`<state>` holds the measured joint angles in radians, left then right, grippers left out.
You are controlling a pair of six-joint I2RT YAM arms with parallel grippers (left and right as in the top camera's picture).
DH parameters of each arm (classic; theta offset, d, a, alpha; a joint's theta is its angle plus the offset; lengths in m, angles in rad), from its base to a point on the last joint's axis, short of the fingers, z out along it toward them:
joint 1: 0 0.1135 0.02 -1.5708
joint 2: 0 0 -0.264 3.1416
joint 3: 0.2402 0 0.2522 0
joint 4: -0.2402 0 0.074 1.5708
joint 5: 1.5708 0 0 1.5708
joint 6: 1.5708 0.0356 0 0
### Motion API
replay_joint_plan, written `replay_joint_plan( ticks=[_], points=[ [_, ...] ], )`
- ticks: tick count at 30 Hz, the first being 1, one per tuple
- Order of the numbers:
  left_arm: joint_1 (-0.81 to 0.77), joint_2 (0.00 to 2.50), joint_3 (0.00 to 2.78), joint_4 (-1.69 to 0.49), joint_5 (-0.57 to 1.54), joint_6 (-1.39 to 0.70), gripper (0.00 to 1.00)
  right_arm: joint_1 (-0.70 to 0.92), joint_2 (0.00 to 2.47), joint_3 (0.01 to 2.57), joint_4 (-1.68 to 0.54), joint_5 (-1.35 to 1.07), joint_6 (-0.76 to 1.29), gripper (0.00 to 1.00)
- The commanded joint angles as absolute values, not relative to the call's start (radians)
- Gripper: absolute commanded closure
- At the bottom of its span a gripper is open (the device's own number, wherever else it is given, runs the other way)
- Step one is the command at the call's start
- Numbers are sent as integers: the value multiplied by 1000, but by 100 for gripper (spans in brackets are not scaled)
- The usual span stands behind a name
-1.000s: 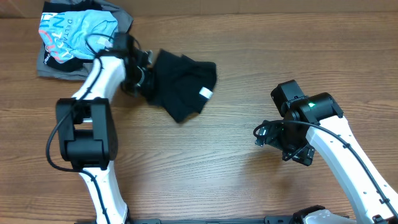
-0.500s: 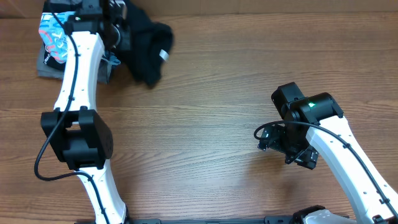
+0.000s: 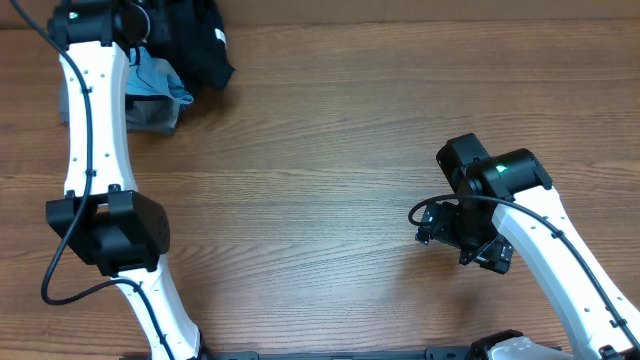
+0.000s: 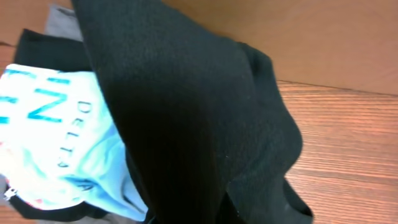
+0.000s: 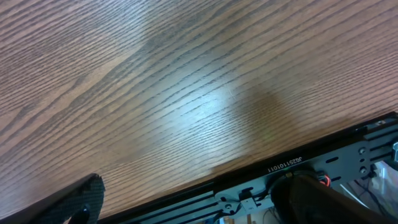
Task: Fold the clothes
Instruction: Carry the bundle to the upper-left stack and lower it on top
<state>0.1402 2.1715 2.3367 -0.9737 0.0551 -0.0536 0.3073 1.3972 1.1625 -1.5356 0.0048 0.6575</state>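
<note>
Holding black T-shirt (image 3: 200,45) at the pile, looks like the stacking step.
T-shirt hangs bunched over the right edge of the light blue printed shirt (image 3: 160,80), left gripper (image 3: 140,20) clamped on it. I'd lower it flat and square onto the blue shirt and release only once the cloth is down. Grey garment (image 3: 150,115) sits under the blue shirt. Right gripper (image 3: 440,228) is far right of the blue shirt, jaws wide, holding nothing. Hidden: left fingers buried in fabric, fold quality unreadable, T-shirt top cut off; white tag (image 3: 219,36) barely visible.

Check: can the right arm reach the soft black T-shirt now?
Probably not: nothing blocks it, but the soft black T-shirt lies at the far left corner, well away from the right pincer.
</note>
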Motion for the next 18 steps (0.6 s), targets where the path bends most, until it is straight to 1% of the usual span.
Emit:
replay_joint_plan(
  ticks=[1,7,11,13,15,18],
  points=[
    [197,2179,2371,-963,41,-70,95,300,1383,1183,-1540,14,656,0],
    [260,2198,2368,-942,53,-30,95,300,1383,1183,-1544,14,656,0],
    [305,2252,2366,-889,53,-11,94,300,1383,1183,-1559,14,659,0],
    [320,2284,2366,-856,52,-15,91,300,1383,1183,-1570,14,660,0],
    [332,2320,2366,-822,52,-15,85,300,1383,1183,-1583,14,667,0],
    [348,2367,2366,-782,19,-34,84,300,1383,1183,-1598,14,683,0]
  ],
)
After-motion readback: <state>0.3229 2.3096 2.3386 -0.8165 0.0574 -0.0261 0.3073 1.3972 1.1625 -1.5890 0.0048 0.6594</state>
